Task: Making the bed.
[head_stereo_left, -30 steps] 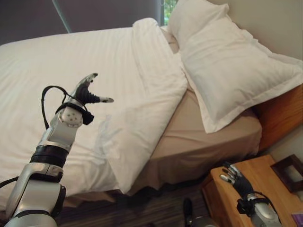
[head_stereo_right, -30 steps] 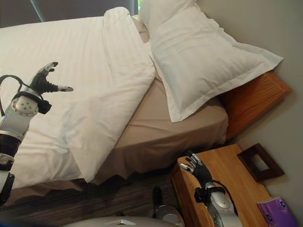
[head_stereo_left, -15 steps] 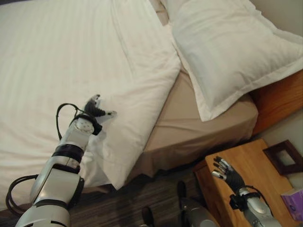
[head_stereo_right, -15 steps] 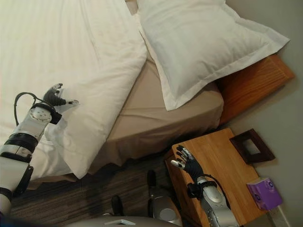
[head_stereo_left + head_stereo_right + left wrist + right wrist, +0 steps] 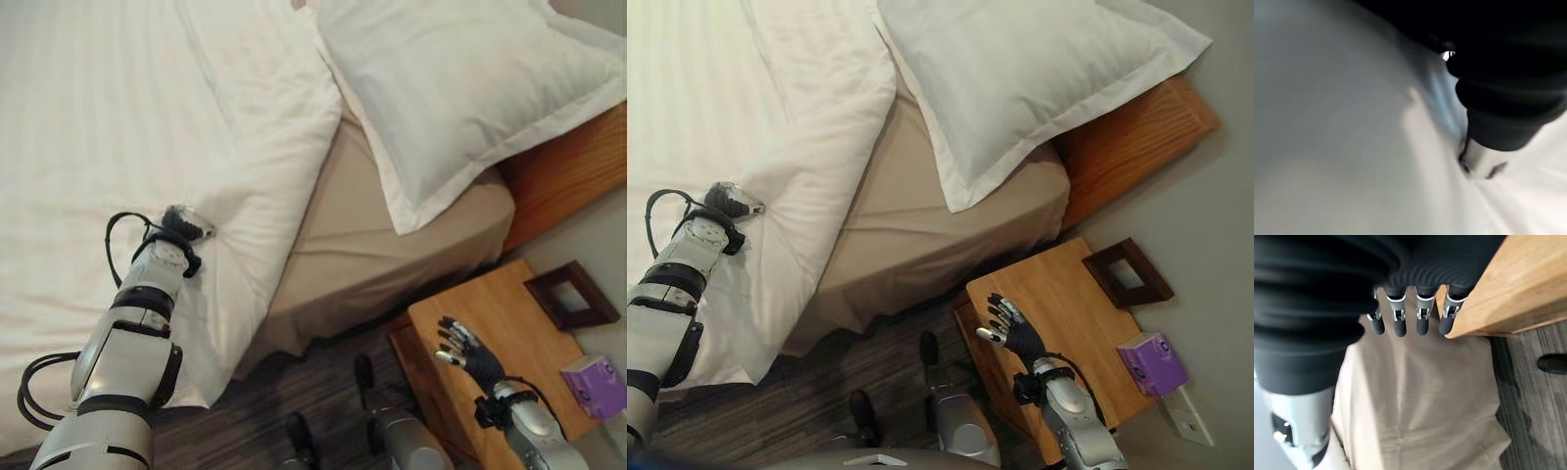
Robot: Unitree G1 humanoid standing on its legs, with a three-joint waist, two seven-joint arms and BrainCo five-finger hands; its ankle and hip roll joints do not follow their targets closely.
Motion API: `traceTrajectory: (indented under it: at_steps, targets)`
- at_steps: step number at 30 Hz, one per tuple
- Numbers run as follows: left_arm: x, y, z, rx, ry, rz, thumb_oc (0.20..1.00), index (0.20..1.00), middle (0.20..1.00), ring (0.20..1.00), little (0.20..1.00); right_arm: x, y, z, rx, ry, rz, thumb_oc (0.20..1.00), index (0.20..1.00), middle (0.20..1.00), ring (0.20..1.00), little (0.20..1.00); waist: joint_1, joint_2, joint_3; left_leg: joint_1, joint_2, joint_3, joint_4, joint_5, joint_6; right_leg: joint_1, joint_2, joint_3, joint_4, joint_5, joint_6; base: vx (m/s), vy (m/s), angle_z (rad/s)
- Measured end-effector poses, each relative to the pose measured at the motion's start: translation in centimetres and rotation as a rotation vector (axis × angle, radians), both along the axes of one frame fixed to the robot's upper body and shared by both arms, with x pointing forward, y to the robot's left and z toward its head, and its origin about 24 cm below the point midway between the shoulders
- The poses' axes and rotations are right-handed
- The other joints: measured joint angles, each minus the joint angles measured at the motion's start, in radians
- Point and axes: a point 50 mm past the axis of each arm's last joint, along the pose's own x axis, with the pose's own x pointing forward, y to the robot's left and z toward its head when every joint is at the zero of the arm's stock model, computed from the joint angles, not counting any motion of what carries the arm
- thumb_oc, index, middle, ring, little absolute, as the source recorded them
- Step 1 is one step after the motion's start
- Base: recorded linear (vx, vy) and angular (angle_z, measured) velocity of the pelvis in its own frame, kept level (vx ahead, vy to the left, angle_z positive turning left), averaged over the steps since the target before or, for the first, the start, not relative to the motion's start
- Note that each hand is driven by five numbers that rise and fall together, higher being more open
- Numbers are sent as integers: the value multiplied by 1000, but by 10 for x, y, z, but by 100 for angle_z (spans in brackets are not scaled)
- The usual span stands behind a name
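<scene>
Pressing into the white duvet [image 5: 265,147], left hand [image 5: 182,222] grip unclear; right hand [image 5: 466,354] spread.

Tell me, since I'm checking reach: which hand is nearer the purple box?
Right. The right hand hovers over the nightstand holding the purple box; the left hand rests on the duvet.
</scene>
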Motion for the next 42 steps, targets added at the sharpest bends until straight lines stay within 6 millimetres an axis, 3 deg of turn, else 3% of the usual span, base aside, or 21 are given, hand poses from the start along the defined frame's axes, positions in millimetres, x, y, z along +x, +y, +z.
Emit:
traceTrajectory:
  at_steps: [2,3,6,9,13,15,19,24,26,27,31,36,38,40,41,42]
  targets:
    - [7,-19,12,18,-46,-96,200,200,200,200,200,2,-1,1,-2,-7,-5,1000,1000,1000,1000,1000,14,0,0,0,1,-2,0,1,1,0,-4,-1,0,-2,2,39,16,5]
    - [6,-56,36,44,-174,-290,200,200,200,200,200,3,-4,2,-5,-9,-13,1000,1000,1000,1000,1000,34,4,3,-1,-1,-8,0,2,2,3,-9,-5,0,-2,2,40,22,6]
    - [-19,-107,62,44,-309,-595,200,200,200,200,200,4,-7,3,-6,-16,-31,1000,1000,1000,1000,1000,57,15,8,-1,-4,-18,0,3,5,7,-13,-13,1,-2,1,26,20,11]
    - [-45,-143,48,-4,-246,-834,200,200,200,200,200,5,-12,-3,-8,12,-64,1000,1000,1000,1000,1000,73,47,21,13,-12,-37,0,3,5,28,-16,-28,1,3,-6,22,37,16]
    - [-73,-159,10,-79,-14,-999,200,200,200,200,200,2,-10,-5,-9,32,-36,1000,1000,1000,1000,1000,77,59,26,23,-14,-38,0,3,5,39,-18,-29,1,3,-5,1,7,2]
    - [-79,-156,-5,-148,47,-992,200,200,200,200,200,1,-10,-7,-31,41,-20,1000,1000,1000,1000,1000,76,59,26,30,-14,-36,0,3,5,44,-17,-28,1,1,-2,4,13,-3]
    - [-89,-162,-57,-371,169,-920,200,200,200,200,200,-3,-11,-9,-31,55,-19,1000,1000,1000,1000,1000,71,75,20,57,-14,-33,0,0,5,70,-17,-19,-3,-11,8,2,15,-2]
    - [-84,-199,-113,-726,248,-753,200,200,200,200,200,-5,-5,-12,-28,68,-6,1000,1000,1000,1000,1000,70,86,7,73,-19,-26,0,-2,10,80,-22,-8,-4,-11,8,9,15,-4]
    - [-84,-212,-116,-766,243,-739,200,200,200,200,200,-4,-1,-13,-25,70,-2,1000,1000,1000,1000,1000,61,85,4,72,-21,-25,0,-3,11,80,-21,-8,-4,-11,8,-4,9,4]
    - [-78,-230,-122,-800,259,-706,200,200,200,200,200,-3,5,-15,-26,74,-2,1000,1000,1000,1000,1000,51,87,-2,75,-25,-32,0,-2,12,86,-24,-12,-3,-11,8,-8,28,8]
    - [-68,-248,-132,-703,318,-668,200,200,200,200,200,6,17,-12,-25,57,6,1000,1000,1000,1000,1000,28,75,-18,82,-35,-27,0,-8,21,91,-35,-4,-3,-11,14,1,8,1]
    - [-61,-244,-140,-681,329,-564,200,200,200,200,200,16,31,5,-4,-28,29,1000,1000,1000,1000,1000,-17,49,-46,84,-47,0,0,-17,33,80,-43,24,-4,-10,28,20,-1,-14]
    - [-53,-236,-141,-668,319,-480,200,200,200,200,200,23,43,33,35,-157,53,1000,1000,1000,1000,1000,-52,30,-63,84,-60,35,0,-22,41,66,-51,54,-4,-7,33,33,5,-34]
    - [-50,-234,-139,-651,308,-458,200,200,200,200,200,27,47,44,89,-203,55,1000,1000,1000,1000,1000,-74,25,-68,84,-67,55,0,-24,45,57,-53,72,-4,-11,45,19,1,-28]
    - [-49,-234,-138,-641,304,-455,228,228,228,228,228,28,48,47,107,-215,54,1000,1000,1000,1000,1000,-73,25,-69,82,-69,67,0,-27,49,54,-56,78,-4,-14,54,24,5,-28]
    - [-49,-235,-138,-636,304,-457,580,580,580,580,580,26,49,46,135,-203,47,1000,1000,1000,1000,1000,-76,23,-74,78,-72,79,0,-30,54,42,-61,78,-4,-14,57,45,-9,-18]
